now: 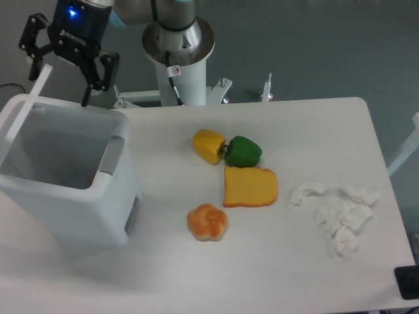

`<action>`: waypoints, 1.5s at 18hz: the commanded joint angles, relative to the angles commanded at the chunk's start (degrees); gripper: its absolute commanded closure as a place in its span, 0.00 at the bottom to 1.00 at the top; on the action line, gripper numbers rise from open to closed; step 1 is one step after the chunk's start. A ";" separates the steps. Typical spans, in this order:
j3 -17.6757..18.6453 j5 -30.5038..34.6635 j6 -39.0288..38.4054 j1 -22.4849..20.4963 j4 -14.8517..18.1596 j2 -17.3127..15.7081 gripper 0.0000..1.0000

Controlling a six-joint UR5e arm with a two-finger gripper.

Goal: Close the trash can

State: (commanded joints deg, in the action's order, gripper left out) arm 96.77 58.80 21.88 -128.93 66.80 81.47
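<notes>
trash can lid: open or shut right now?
Open. The lid stands nearly upright, seen edge-on at the far-left rim of the trash can, and the bin's interior is exposed. The gripper is at the lid's top edge, fingers spread.

Large white plastic box-shaped trash can with rounded corners, left side of frame, standing upright on the table. Open: its flat white hinged lid is raised near vertical at the upper left, seen almost edge-on. Grey latch tab on the right-facing rim. Interior mostly bare.
</notes>
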 joint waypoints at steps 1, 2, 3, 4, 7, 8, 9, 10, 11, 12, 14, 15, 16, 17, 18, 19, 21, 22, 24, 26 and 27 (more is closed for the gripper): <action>0.00 0.00 0.09 -0.27 0.00 0.26 0.00; -0.09 0.09 0.09 -0.36 -0.09 0.79 0.00; -0.17 0.09 0.09 -0.36 -0.09 0.88 0.00; -0.18 0.09 0.09 -0.53 -0.09 1.23 0.00; -0.44 0.17 0.35 -1.32 -0.17 1.67 0.00; -0.79 0.18 0.35 -1.76 -0.09 2.10 0.00; -0.97 0.18 0.35 -1.94 -0.17 2.63 0.00; -1.31 0.26 0.35 -2.02 -0.18 2.90 0.00; -1.58 0.79 0.35 -2.29 -0.18 3.60 0.00; -2.02 1.31 0.35 -2.38 -0.18 4.13 0.00; -2.90 1.93 0.35 -2.55 -0.18 5.18 0.00; -3.34 2.11 0.35 -2.55 -0.18 5.71 0.00; -3.60 2.20 0.35 -2.55 -0.18 6.06 0.00; -3.69 2.37 0.35 -2.64 -0.18 6.41 0.00; -3.78 2.81 0.44 -2.73 -0.26 7.03 0.00; -4.04 3.42 0.44 -2.73 -0.26 7.47 0.00; -4.48 4.22 0.44 -2.82 -0.26 8.61 0.00; -4.74 4.31 0.44 -2.82 -0.35 9.05 0.00; -5.18 4.31 0.53 -2.99 -0.61 9.93 0.00; -5.19 4.31 0.53 -3.26 -1.14 10.63 0.00; -5.27 4.31 0.53 -3.34 -1.32 11.07 0.00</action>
State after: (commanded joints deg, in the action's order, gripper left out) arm 91.50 63.11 22.41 -132.27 65.48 92.54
